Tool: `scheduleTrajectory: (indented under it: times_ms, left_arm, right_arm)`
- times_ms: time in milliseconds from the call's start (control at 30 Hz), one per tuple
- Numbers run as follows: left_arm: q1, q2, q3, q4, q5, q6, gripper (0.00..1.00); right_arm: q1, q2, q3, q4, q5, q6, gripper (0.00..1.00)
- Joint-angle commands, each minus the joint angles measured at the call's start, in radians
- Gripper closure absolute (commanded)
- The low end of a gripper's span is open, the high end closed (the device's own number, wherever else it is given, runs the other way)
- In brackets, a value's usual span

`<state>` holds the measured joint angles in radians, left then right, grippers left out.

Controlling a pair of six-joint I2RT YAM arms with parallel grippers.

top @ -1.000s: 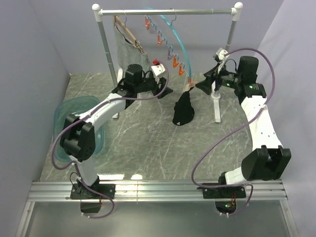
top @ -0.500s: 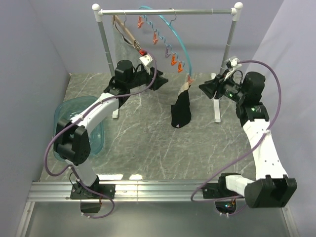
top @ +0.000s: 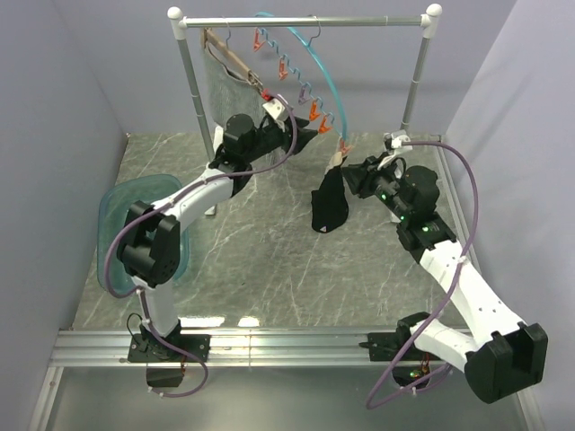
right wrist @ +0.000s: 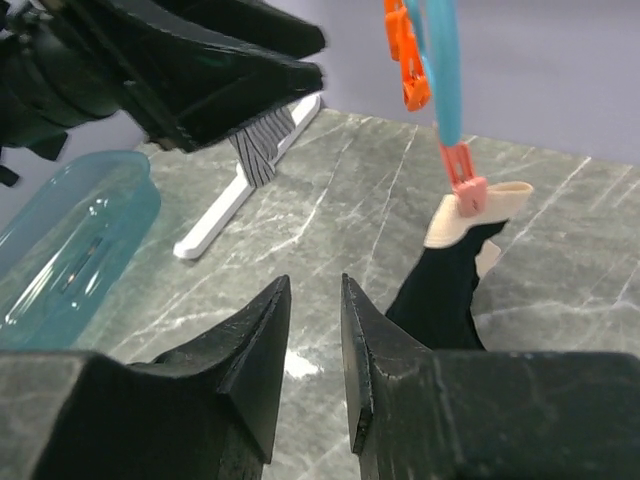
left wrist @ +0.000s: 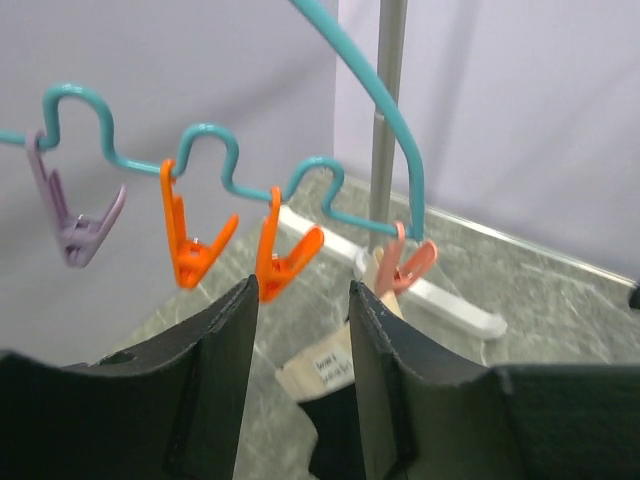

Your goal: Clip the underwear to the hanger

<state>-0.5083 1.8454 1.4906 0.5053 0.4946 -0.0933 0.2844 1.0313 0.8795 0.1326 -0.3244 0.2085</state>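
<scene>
Halfway through clipping small black fabric underwear point(top: 331, 205), pinned by one corner to thin teal plastic hoop hanger point(top: 329, 83). With left fingers point(left wrist: 215, 370) and right fingers point(right wrist: 250, 360) parted and empty (both hovering close), probably needs free waistband corner lifted into neighbouring orange clip point(left wrist: 285, 250).

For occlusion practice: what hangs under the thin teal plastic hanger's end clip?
The small black fabric underwear, clipped by its pale waistband. From the right wrist, the right gripper covers its lower end.

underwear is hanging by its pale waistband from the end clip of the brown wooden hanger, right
No. The underwear does hang by its pale waistband from an end clip, but that clip belongs to the teal hanger, not the brown wooden hanger. The right wrist view shows it plainly.
</scene>
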Motion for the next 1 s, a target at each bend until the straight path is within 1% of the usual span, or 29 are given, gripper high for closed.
scheduleTrajectory:
  times_ms: [0, 100, 167, 200, 233, 300, 433, 600, 667, 833, 967]
  left_arm:
    - [-0.009, 0.038, 0.063, 0.143, -0.027, -0.055, 0.53]
    - [-0.018, 0.08, 0.126, 0.16, -0.033, -0.036, 0.56]
    - [-0.021, 0.11, 0.17, 0.141, -0.034, -0.023, 0.59]
    - [-0.022, 0.138, 0.212, 0.13, -0.039, -0.017, 0.59]
    - [-0.022, 0.15, 0.229, 0.115, -0.057, -0.023, 0.6]
    - [-0.024, 0.176, 0.258, 0.114, -0.048, -0.032, 0.61]
    - [-0.036, 0.195, 0.255, 0.136, -0.034, -0.023, 0.62]
    - [-0.062, 0.184, 0.22, 0.139, -0.053, 0.004, 0.62]
    - [-0.07, 0.189, 0.232, 0.13, -0.056, 0.017, 0.63]
    - [-0.075, 0.206, 0.244, 0.101, -0.109, 0.026, 0.64]
    - [-0.073, 0.195, 0.215, 0.087, -0.131, 0.018, 0.64]
  right_arm:
    - [0.051, -0.004, 0.015, 0.142, 0.149, -0.009, 0.66]
    - [0.065, 0.016, 0.041, 0.118, 0.16, -0.026, 0.66]
    - [0.07, 0.024, 0.042, 0.113, 0.173, -0.023, 0.66]
    - [0.075, 0.027, 0.039, 0.114, 0.179, -0.021, 0.66]
    - [0.079, 0.029, 0.033, 0.117, 0.188, -0.024, 0.66]
    - [0.084, 0.036, 0.029, 0.122, 0.191, -0.037, 0.66]
    - [0.085, 0.041, -0.005, 0.166, 0.194, -0.047, 0.67]
    - [0.093, 0.059, -0.053, 0.216, 0.196, -0.003, 0.68]
    - [0.094, 0.062, -0.071, 0.252, 0.194, 0.005, 0.69]
    - [0.101, 0.064, -0.085, 0.271, 0.193, 0.008, 0.7]
    - [0.104, 0.058, -0.099, 0.282, 0.194, 0.026, 0.71]
